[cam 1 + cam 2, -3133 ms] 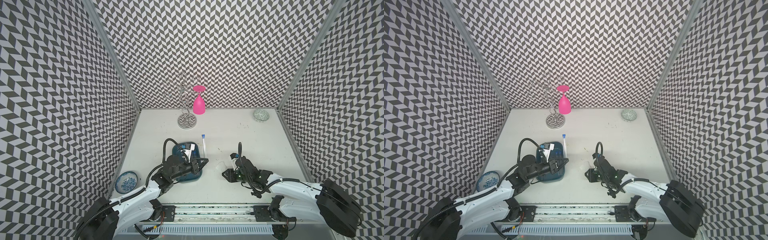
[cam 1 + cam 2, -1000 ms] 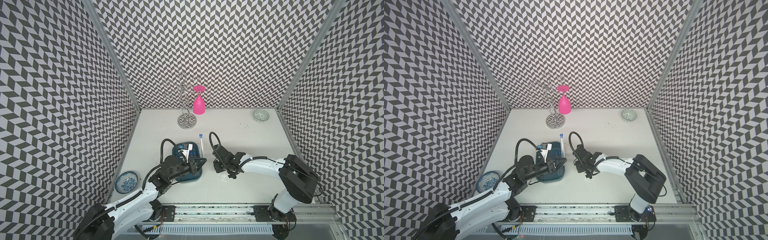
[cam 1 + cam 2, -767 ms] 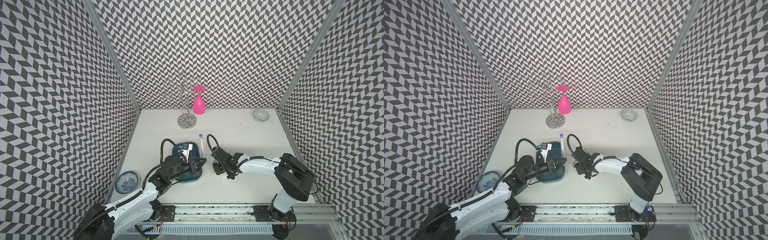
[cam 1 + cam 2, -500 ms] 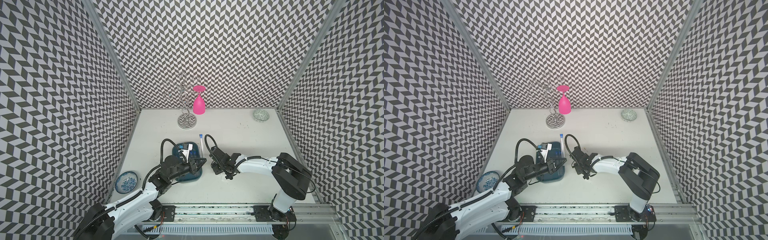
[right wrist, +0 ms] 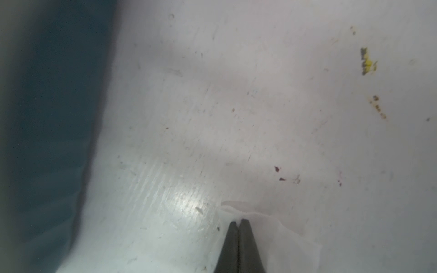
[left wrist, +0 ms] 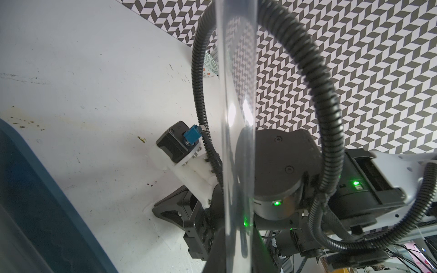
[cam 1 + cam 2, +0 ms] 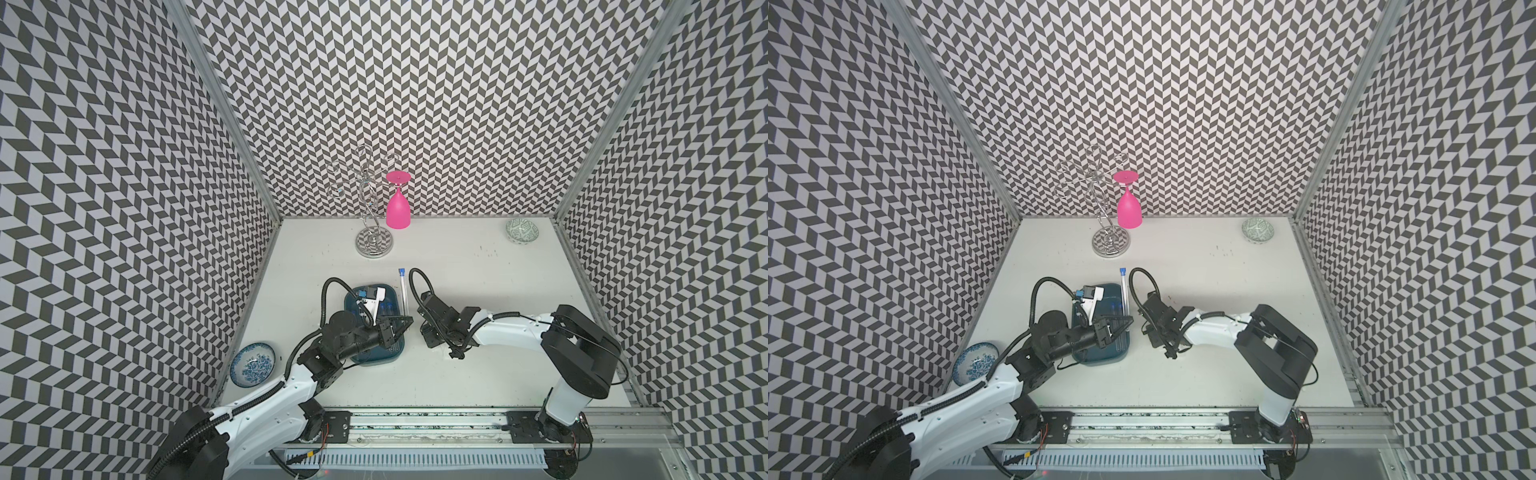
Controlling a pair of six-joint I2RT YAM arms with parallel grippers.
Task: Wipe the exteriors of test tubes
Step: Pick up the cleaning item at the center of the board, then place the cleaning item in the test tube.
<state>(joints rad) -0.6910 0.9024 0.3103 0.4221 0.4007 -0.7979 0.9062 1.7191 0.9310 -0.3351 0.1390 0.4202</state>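
No brand name or readable word shows anywhere.

The left gripper [image 7: 405,322] is clenched on the lower end of one test tube [image 7: 402,291]. The tube points away from the robot, along the right edge of the teal tray [image 7: 376,360], and its blue cap is at the far end. In the left wrist view this tube [image 6: 236,94] crosses the picture as a clear bar. Other test tubes [image 7: 387,308] lie inside the tray, and only their blue caps are seen clearly.

The right gripper [image 5: 238,224] has its jaws pressed together, with the tips on the white tissue [image 5: 272,232] on the table [image 7: 478,291], just beside the tray. Whether a fold is pinched between them cannot be told.

Three seconds earlier the right arm was well apart from the tray, more to the right. It has since come close to the tray and has closed its jaws. The left arm and its tube have hardly moved.
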